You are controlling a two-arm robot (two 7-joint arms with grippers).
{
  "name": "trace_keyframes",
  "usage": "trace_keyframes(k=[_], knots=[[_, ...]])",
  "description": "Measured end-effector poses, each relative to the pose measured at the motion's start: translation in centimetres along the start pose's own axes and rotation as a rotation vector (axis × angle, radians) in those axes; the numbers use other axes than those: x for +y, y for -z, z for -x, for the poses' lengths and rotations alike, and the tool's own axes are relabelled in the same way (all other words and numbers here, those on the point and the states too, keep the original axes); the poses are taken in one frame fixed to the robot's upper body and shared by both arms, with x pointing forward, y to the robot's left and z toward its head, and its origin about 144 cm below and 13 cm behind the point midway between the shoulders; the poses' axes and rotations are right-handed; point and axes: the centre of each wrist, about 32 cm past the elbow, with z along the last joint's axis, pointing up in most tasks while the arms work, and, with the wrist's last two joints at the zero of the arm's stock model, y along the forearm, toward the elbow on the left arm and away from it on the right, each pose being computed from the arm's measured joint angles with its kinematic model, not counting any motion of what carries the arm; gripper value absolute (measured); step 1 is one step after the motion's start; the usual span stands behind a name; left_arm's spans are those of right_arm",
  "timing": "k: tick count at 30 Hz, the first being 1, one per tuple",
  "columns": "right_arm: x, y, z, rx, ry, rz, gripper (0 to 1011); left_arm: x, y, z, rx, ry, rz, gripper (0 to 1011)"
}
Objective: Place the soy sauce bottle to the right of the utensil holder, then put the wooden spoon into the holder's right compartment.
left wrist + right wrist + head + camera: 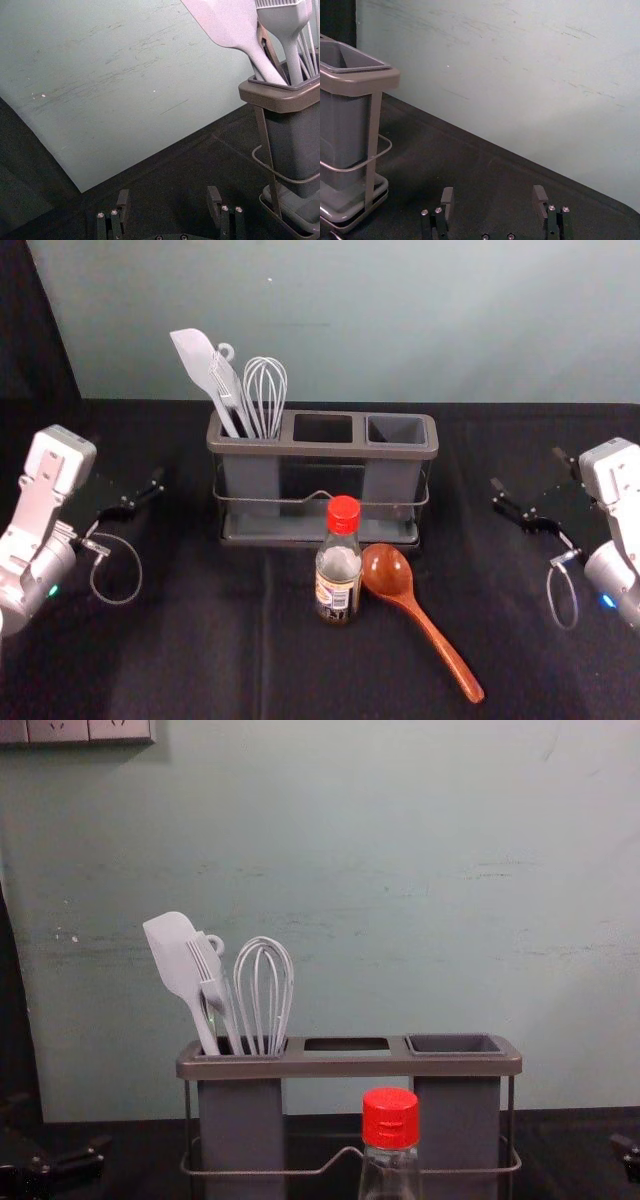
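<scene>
Because soy sauce bottle (338, 590) presumably needs grasping, my right gripper (493, 194) gapes wide, empty, right of utensil holder (322, 449); left gripper (168, 194) likewise, left.

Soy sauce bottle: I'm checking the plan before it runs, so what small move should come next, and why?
Probably ease the right gripper, fingers open, inward toward the bottle. The bottle stands in front of the utensil holder, not yet to its right, and the wooden spoon's bowl lies close on its right side, so a careful approach seems wise.
</scene>
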Motion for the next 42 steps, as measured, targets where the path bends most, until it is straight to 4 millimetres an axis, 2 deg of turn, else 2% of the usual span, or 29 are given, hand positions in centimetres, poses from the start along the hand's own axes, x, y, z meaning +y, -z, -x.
trace_keyframes(k=[37,39,42], knots=[[0.0,0.0,0.0,0.0,0.0,0.0,1003,0.0,0.0,0.0,0.0,0.0,0.0,1000],[-0.3,0.0,0.0,-0.001,0.003,-0.002,1003,0.0,0.0,0.0,0.0,0.0,0.0,1000],[-1.8,0.3,0.4,0.007,0.019,-0.017,1003,0.0,0.0,0.0,0.0,0.0,0.0,1000]])
